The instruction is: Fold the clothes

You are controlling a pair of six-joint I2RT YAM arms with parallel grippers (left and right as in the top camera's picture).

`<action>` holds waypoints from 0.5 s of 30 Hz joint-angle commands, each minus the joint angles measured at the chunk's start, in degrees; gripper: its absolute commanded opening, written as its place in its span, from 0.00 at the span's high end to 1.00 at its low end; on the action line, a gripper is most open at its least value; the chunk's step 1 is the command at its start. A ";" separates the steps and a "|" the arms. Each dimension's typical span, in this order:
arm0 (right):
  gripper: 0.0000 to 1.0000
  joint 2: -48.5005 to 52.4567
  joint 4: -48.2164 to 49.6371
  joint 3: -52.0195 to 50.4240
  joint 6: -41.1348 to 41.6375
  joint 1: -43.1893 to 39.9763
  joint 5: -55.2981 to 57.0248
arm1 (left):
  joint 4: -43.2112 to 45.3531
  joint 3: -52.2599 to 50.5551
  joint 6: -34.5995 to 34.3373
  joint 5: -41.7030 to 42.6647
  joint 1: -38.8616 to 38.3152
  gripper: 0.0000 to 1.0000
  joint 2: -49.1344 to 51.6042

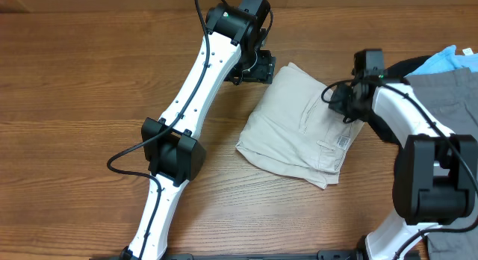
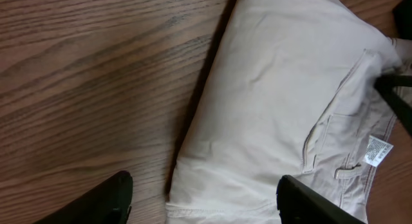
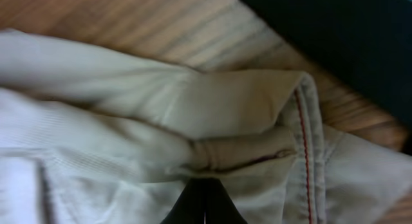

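Note:
The pale beige shorts (image 1: 295, 118) lie folded in the middle of the table, with the small white label (image 1: 343, 140) near their right edge. My left gripper (image 1: 258, 69) is open at the shorts' far left corner. In the left wrist view its fingers (image 2: 206, 205) straddle the hem edge of the shorts (image 2: 277, 102), holding nothing, and the label (image 2: 378, 150) shows at the right. My right gripper (image 1: 340, 103) is at the shorts' right edge. In the right wrist view its fingers (image 3: 205, 198) are shut on a fold of the shorts' waistband (image 3: 244, 147).
A grey garment (image 1: 444, 99) and a light blue one (image 1: 452, 58) lie piled at the right edge of the wooden table (image 1: 89, 81), behind my right arm. A dark shape (image 3: 335, 37) fills the right wrist view's upper right.

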 commanded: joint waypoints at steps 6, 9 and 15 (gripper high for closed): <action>0.79 -1.57 -1.33 4.59 -0.39 -0.15 -0.28 | 1.49 1.49 1.07 -2.25 -2.60 0.31 -3.08; 0.67 -4.35 -9.75 13.33 -1.66 -0.26 0.35 | 1.81 1.51 0.96 -4.42 -3.63 0.31 -6.05; 0.24 -8.79 -26.01 30.73 -1.62 -3.48 5.20 | -1.57 1.51 0.81 -4.07 -5.31 0.45 -11.13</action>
